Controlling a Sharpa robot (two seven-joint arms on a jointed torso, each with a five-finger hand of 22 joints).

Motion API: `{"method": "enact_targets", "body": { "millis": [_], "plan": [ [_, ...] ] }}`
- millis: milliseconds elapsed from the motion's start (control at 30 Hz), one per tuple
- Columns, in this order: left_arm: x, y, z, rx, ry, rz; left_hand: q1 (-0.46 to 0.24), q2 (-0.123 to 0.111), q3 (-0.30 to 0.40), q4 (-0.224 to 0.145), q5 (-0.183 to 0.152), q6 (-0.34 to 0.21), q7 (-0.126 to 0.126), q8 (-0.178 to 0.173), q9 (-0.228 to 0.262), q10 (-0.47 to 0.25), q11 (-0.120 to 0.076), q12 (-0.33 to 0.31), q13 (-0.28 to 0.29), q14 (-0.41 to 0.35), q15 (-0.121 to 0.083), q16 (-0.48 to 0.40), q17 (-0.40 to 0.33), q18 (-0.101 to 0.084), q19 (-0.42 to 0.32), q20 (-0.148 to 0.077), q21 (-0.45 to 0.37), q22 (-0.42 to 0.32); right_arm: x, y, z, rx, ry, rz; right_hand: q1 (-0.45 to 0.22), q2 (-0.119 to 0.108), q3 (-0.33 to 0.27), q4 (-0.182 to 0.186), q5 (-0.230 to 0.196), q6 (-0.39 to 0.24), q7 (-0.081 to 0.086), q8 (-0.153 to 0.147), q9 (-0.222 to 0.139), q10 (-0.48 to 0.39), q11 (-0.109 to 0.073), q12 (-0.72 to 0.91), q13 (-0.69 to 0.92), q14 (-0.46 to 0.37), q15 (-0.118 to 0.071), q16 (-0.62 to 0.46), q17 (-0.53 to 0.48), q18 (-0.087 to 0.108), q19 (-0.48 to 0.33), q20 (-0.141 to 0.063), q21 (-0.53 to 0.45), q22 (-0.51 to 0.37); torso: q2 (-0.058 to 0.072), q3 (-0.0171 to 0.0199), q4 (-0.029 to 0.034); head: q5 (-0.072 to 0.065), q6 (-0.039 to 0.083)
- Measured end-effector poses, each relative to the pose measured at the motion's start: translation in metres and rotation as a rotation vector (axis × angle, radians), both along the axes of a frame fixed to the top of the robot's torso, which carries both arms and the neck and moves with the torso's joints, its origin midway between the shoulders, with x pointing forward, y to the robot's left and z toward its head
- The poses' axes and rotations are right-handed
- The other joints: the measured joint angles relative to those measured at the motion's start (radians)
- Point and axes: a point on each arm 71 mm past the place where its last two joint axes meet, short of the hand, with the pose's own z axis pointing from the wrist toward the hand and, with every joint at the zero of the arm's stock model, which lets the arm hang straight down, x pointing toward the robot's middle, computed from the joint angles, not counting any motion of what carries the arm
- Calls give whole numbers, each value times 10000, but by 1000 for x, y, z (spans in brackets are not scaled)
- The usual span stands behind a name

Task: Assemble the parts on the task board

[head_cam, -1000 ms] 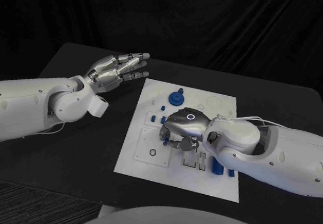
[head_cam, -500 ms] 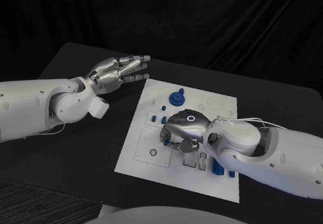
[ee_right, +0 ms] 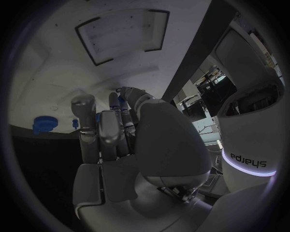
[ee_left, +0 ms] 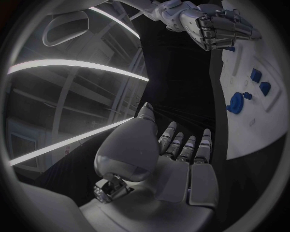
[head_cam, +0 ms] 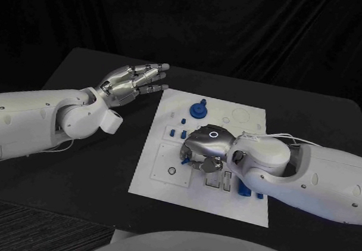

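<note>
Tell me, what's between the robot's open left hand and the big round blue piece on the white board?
Nothing stands there. In the head view, between the left hand and the round blue part lie only bare black table and the task board near its edge.

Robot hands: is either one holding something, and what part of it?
The left hand holds nothing, fingers spread beside the task board. The right hand curls down over the board; whether it holds a part cannot be told.

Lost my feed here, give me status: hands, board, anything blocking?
Left hand open, held off the board's far left corner. Right hand curled down over task board centre; grasp not visible. Blue round part stands beyond it. Nothing blocking.
</note>
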Motion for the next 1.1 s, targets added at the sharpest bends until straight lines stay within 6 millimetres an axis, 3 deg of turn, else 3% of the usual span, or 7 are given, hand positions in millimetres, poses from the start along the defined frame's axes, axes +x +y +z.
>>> {"method": "enact_targets", "body": {
  "millis": [433,600,867,1100],
  "plan": [
    [0,1,0,2,12,-2,38,38,0,0,0,47,46,39,9,-34,-34,0,0,58,58,39,16,2,92,60,76,109,1,0,-3,-43,38,-85,-74,-4,0,0,-139,22,-20,-53,-25,-112,13,-27,17,-86,-21,-57,-76,-1,-112,42,-136,-1,-2,0,3,12,0],
    [0,0,-1,3,21,-10,37,38,0,0,0,46,46,39,17,-34,-34,0,-1,71,71,78,20,0,136,44,76,137,1,-2,-2,52,-14,-116,-139,65,-97,-96,-145,525,-146,206,84,162,-149,243,150,-87,-22,-57,15,-1,-112,42,-10,-1,-2,0,4,12,0],
    [0,1,-1,12,38,-14,6,168,0,0,0,83,82,39,19,-34,-34,42,-1,107,106,117,19,0,190,61,113,151,2,-5,1,455,-226,-181,-227,215,-154,-152,191,784,-277,323,209,339,-255,391,246,7,-116,61,150,-1,-51,-19,236,-2,-2,-1,3,28,0],
    [0,1,-1,43,77,-14,-35,209,-21,21,-1,83,82,38,19,-35,-35,41,-1,107,106,117,18,-1,207,44,113,150,0,-7,4,742,-354,-193,-268,279,-154,-153,373,840,-265,360,237,339,-255,391,268,7,-116,98,175,-2,-15,-54,290,-2,-2,-1,3,57,0]
  ]
}}
